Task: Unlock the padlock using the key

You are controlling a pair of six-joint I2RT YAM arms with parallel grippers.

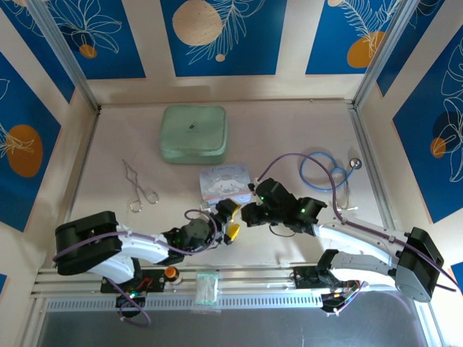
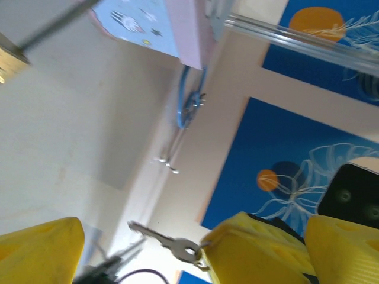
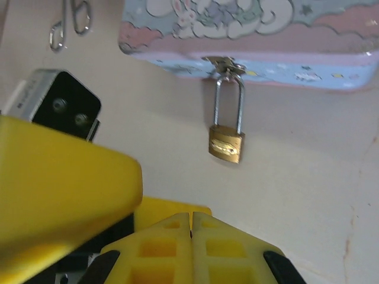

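Brass padlock (image 3: pixel 225 144) at tin (image 3: pixel 249 35) edge, open table (image 3: pixel 308 171) beside, right fingers (image 3: pixel 160 248) closed, left fingers (image 2: pixel 41 251) apart, key (image 2: pixel 169 241) between.

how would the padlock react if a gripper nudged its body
Probably pivots aside: the padlock is held only by its thin shackle through the tin clasp. Its smooth brass body looks slippery, and likely dense for its size.
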